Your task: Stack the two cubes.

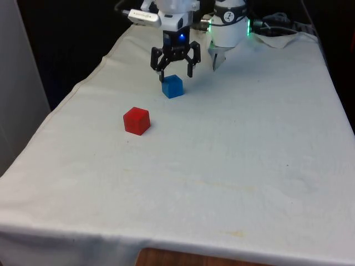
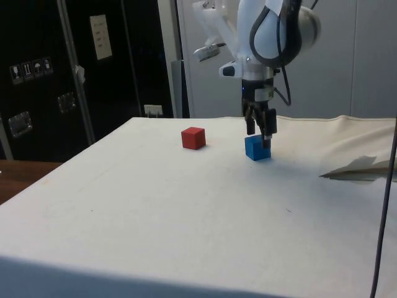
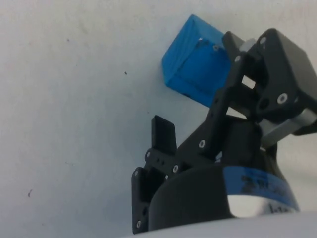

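Note:
A blue cube rests on the white cloth towards the robot's end of the table. My gripper hangs open just above it, its fingers spread wider than the cube and holding nothing. In the wrist view the cube lies close to one finger, partly covered by it, while the other finger stands apart over bare cloth. A red cube sits alone on the cloth, nearer the front camera and towards the front view's left of the blue one.
The white cloth covers the whole table. Crumpled cloth and cables lie at the far corner on the front view's right. The table's edge on the front view's left runs well away from the red cube.

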Robot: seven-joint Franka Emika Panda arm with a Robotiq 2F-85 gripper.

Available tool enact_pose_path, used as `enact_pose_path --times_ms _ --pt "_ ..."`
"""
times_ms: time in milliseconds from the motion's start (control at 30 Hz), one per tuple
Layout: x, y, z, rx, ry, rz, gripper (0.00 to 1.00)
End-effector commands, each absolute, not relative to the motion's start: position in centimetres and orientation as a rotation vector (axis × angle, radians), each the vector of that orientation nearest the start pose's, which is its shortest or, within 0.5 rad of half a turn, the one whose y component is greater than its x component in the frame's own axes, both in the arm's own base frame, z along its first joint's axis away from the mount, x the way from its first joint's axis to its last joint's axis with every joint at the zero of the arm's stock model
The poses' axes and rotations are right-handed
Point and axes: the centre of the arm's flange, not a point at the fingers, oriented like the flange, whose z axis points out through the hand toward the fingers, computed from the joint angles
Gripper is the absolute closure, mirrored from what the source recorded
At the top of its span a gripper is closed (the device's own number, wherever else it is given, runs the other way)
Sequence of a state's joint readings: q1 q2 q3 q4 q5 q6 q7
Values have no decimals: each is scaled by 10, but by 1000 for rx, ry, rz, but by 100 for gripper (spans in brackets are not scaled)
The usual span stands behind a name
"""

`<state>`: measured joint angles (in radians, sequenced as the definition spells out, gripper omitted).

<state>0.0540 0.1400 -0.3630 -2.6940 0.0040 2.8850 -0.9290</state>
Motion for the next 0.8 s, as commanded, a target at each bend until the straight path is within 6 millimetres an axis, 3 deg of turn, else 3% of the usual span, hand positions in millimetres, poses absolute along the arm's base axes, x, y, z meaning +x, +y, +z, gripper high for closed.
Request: enact_pose_path --times_ms 0,767 --pt "393 -129 197 -3048 -979 -48 0" --pt "417 -158 185 -2968 -934 7 0"
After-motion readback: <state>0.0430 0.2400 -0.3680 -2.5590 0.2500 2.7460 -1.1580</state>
